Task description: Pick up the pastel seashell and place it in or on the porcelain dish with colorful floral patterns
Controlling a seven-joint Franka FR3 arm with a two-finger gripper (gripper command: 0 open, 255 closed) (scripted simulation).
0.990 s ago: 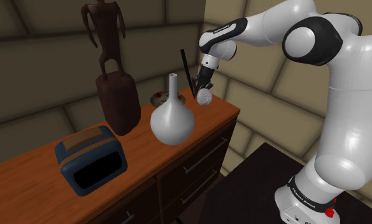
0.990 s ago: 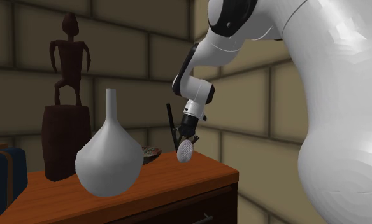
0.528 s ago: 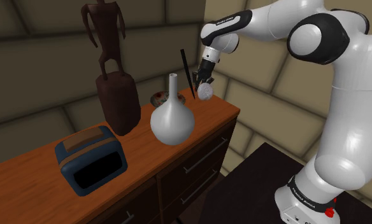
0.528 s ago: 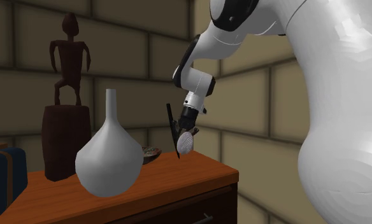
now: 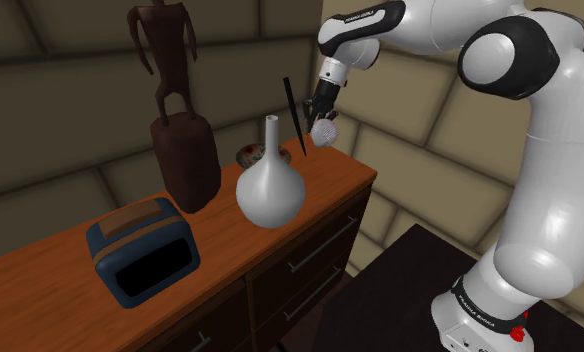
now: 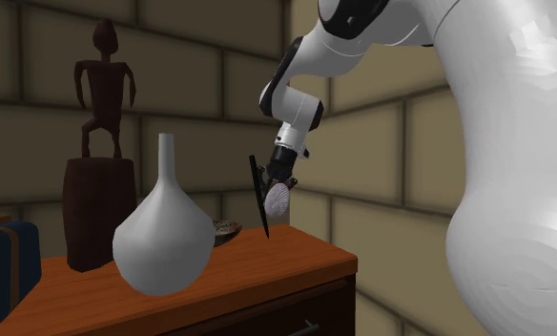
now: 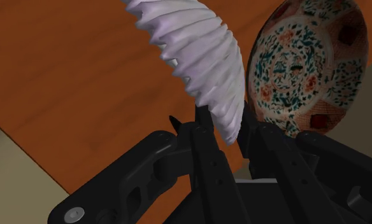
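Carry phase imo: gripper (image 7: 224, 127) clenched on pale ribbed seashell (image 7: 197, 57), clear of dresser top (image 5: 220, 230); next mv over floral dish (image 7: 306, 63), lower, release.

Got tan block walls (image 5: 60, 70) all round, dim light, orange-brown wooden dresser (image 5: 325, 180) with drawers right under the fingers (image 7: 210, 159).
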